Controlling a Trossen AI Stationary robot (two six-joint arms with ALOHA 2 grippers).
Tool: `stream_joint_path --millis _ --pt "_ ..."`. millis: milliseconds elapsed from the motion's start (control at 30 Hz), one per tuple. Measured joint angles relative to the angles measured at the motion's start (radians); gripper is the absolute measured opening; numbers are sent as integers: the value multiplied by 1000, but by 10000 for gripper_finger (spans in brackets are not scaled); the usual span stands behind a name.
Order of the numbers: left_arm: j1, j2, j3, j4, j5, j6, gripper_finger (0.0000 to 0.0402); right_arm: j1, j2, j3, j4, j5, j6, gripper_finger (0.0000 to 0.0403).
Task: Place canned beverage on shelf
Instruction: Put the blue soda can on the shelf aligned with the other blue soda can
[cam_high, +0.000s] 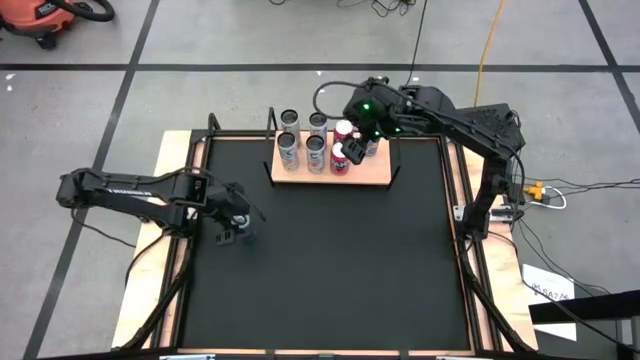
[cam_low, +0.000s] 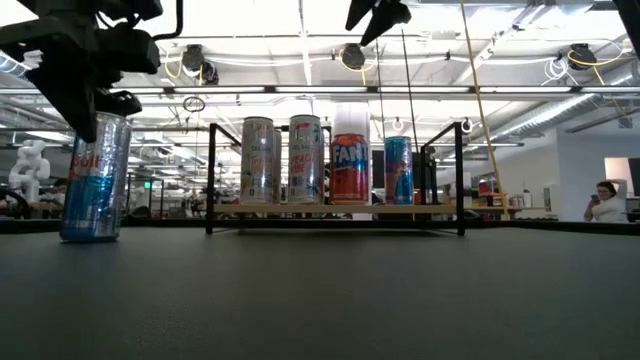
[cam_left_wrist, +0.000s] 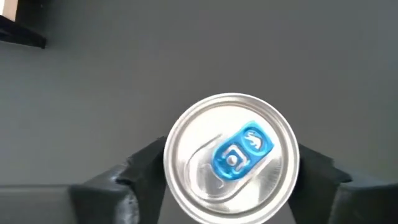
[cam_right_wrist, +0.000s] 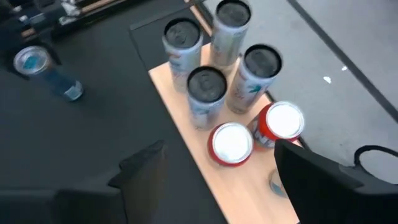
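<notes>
My left gripper holds the can over the table's left, jaws closed on it; right gripper hangs open above the shelf.

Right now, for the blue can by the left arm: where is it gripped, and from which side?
The blue can is gripped on its upper sidewall, from above. It hangs slightly tilted above the table, clear of the shelf, with round, smooth sides. The left gripper is already closed on it, a finger on either side of the lid, and holds it.
</notes>
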Motion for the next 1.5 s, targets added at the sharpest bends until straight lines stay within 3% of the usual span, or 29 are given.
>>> stream_joint_path --millis 200,300,467,767,1000,1267,1500 --pt "0 36 -2 169 -30 -138 217 44 0 -2 -23 13 36 267" --pt "0 69 14 251 -132 -229 218 78 -8 -41 40 78 68 265" --pt "5 151 67 292 -277 -335 230 142 -49 -200 195 74 134 265" --pt "14 358 171 293 -247 -324 231 207 -153 -567 673 -34 283 265" --pt "14 410 214 298 -227 -266 233 220 -156 -615 670 -30 346 265" --pt "15 399 218 330 -218 -262 318 245 -151 -636 667 -4 326 265" --pt "18 335 286 235 -214 -234 384 262 -126 -647 738 2 243 265"
